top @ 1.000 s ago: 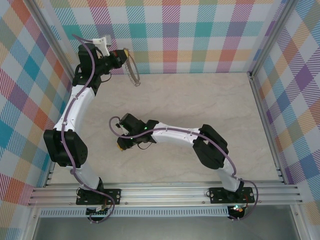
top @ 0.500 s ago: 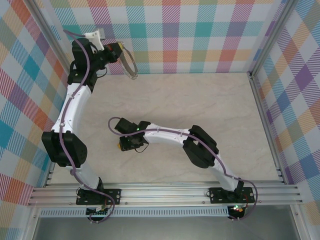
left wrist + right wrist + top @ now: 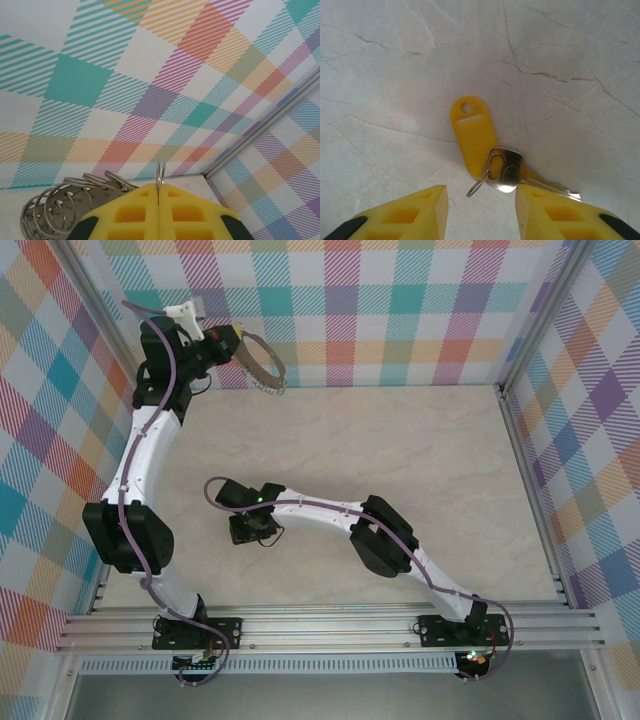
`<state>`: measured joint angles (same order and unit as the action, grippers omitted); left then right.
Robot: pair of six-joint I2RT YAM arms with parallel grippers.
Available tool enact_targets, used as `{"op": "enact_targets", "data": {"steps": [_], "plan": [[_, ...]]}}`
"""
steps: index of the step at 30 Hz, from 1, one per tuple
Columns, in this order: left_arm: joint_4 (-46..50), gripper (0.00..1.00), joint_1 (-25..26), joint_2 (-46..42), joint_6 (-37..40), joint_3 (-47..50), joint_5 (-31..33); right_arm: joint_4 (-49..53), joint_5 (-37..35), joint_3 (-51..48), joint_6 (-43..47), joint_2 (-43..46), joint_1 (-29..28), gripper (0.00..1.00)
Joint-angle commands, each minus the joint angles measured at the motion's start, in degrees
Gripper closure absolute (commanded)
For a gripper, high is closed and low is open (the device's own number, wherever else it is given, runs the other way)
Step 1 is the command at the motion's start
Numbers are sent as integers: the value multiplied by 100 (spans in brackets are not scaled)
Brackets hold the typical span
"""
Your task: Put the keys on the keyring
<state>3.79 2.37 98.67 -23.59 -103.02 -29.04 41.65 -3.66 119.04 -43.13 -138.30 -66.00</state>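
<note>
Right wrist: silvery metal key (image 3: 509,172) with yellow plastic tag (image 3: 472,132), flat on marbled table (image 3: 395,60).
Right gripper (image 3: 480,200): open, straddling key.
Left gripper (image 3: 158,192): pinching silvery scalloped keyring (image 3: 102,179), well apart from key.
Change: keyring turned from narrow to wider open loop.

No lettering, number, brand or sign can be read anywhere. The yellow key tag (image 3: 472,134) shows a plain face, and the plaid walls (image 3: 400,310) and marbled bench (image 3: 420,450) carry pattern alone.
</note>
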Motion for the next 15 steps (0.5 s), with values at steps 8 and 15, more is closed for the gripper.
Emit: {"op": "enact_targets", "data": {"steps": [8,15], "plan": [[-682,100,-244,37,-277,-87,-205,651,12,861,-66,-563,-36,62],[-887,100,-377,-7,-417,114,-287,713,49,998,-73,-680,-36,67]]}}
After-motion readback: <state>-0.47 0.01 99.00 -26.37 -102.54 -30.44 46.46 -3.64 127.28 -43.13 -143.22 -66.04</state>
